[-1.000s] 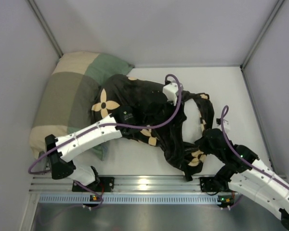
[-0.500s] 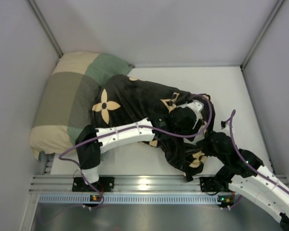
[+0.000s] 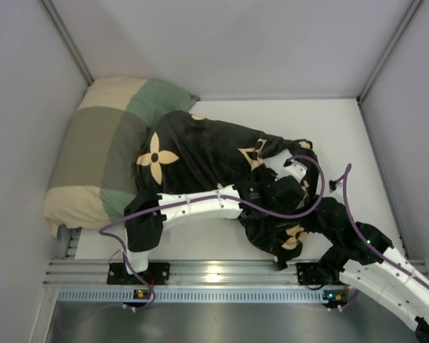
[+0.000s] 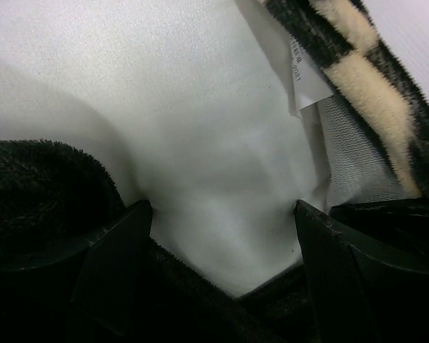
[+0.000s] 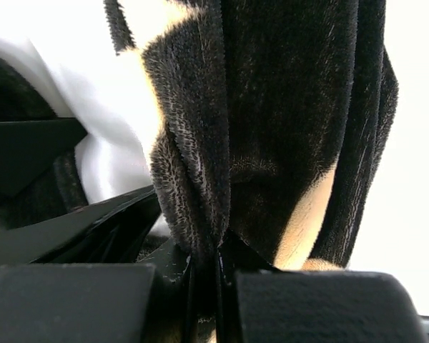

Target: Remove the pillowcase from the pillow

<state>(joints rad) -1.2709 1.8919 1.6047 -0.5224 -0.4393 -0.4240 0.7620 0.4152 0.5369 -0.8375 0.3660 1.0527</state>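
The black pillowcase (image 3: 200,153) with tan flower motifs lies across the middle of the table, bunched at its right end. The white pillow (image 4: 200,136) shows inside the case's opening; in the top view it is almost wholly covered. My left gripper (image 3: 275,189) is open at that opening, and in the left wrist view (image 4: 222,207) the white pillow lies between its spread fingers (image 4: 114,264), with black pile beside them. My right gripper (image 3: 309,214) is shut on a fold of the pillowcase (image 5: 272,121) near the front right, in the right wrist view (image 5: 218,250).
A green, beige and olive patchwork pillow (image 3: 100,150) lies at the back left, partly under the pillowcase. Grey walls (image 3: 21,107) enclose the table on three sides. A metal rail (image 3: 214,273) runs along the near edge. A white label (image 4: 304,78) hangs at the case's opening.
My left arm has come down and slightly toward the front, at the case's right-hand opening. My right gripper has kept its hold and shifted slightly.
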